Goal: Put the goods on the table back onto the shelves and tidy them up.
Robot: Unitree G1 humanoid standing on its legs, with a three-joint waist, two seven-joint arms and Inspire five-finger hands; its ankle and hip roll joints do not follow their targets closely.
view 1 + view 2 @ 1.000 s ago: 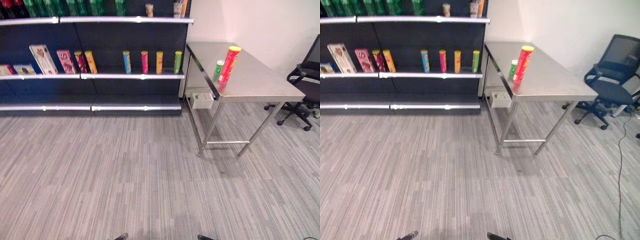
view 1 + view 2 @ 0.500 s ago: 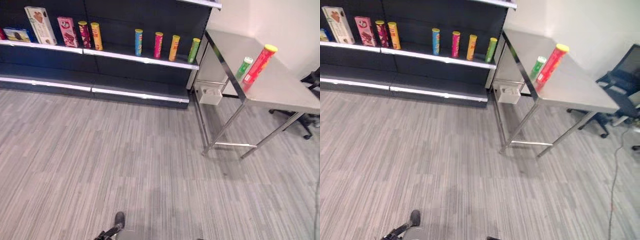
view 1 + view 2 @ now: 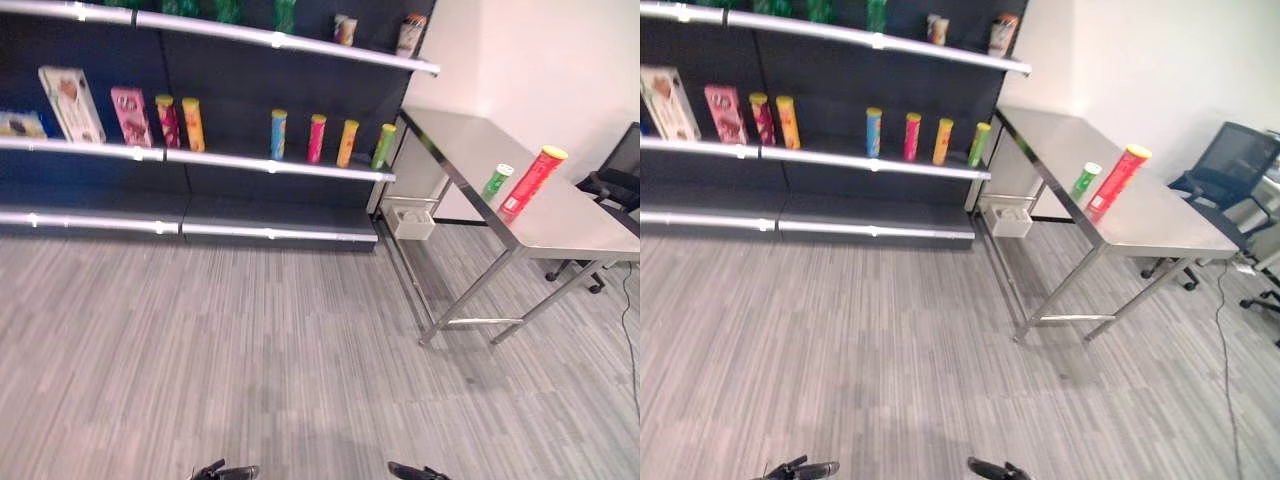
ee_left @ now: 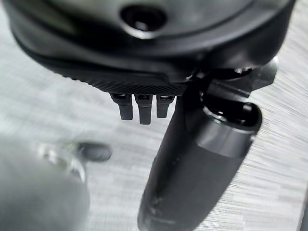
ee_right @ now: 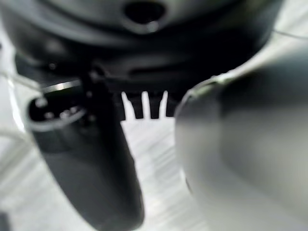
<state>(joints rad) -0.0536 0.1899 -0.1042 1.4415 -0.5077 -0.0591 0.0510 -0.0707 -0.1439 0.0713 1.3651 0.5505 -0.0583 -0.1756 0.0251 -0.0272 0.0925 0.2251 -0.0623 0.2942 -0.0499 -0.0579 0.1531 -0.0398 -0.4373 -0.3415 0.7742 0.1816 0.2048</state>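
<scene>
A tall red can (image 3: 531, 181) and a smaller green can (image 3: 496, 181) stand upright side by side on the steel table (image 3: 570, 218), near its front edge. To the table's left is the dark shelf unit (image 3: 200, 190). Its middle shelf carries blue (image 3: 278, 133), pink (image 3: 316, 138), orange (image 3: 347, 143) and green (image 3: 384, 146) cans, with two more cans and boxes (image 3: 70, 103) further left. My left hand (image 4: 192, 183) hangs over the floor with straight fingers and holds nothing. My right hand (image 5: 91, 173) hangs the same way, far from the table.
A wide stretch of grey carpet lies between me and the shelves. A white box (image 3: 410, 220) sits on the floor under the table's left end. A black office chair (image 3: 1225, 160) stands behind the table at the right. Bottles and cups line the top shelf (image 3: 345, 30).
The whole picture has shifted, so the camera has moved; the top shelf has come back into view. The cans on the table and the goods on the shelves stay in place.
</scene>
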